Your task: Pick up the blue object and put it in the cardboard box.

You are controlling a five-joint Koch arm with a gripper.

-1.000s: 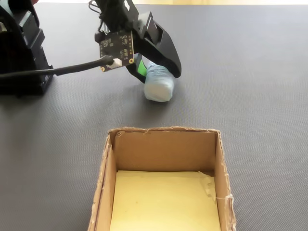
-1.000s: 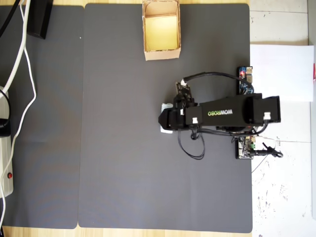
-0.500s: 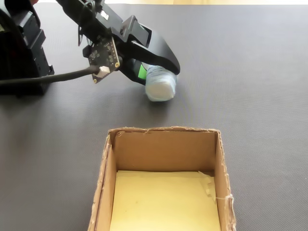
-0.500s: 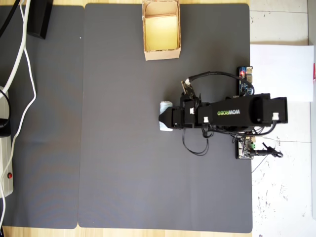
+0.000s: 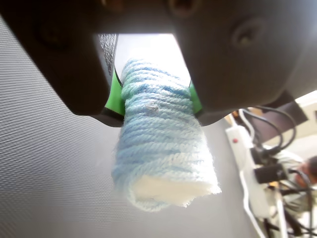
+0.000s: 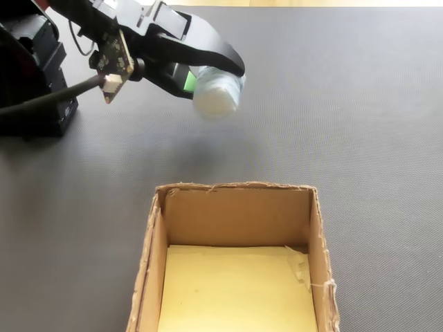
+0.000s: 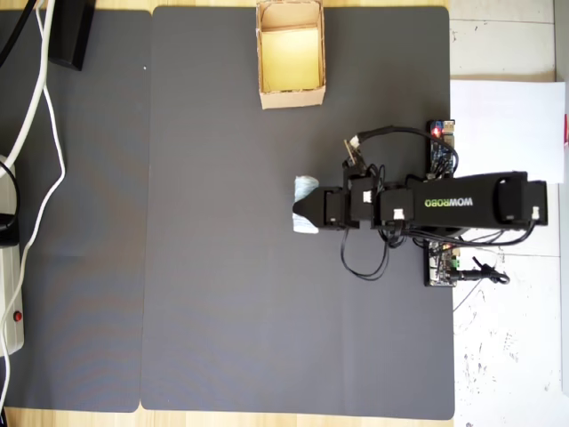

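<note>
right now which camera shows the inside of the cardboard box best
The fixed view: the cardboard box is close, its yellow floor bare. The overhead view shows it small and far. The wrist view misses it.

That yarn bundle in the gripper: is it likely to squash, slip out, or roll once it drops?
The yarn bundle looks soft: the gripper pinches its wound strands, so it probably gives a little. Its fuzzy ribbed surface likely resists slipping. Its oblong, flattish end suggests it would settle, not roll, in the box.
</note>
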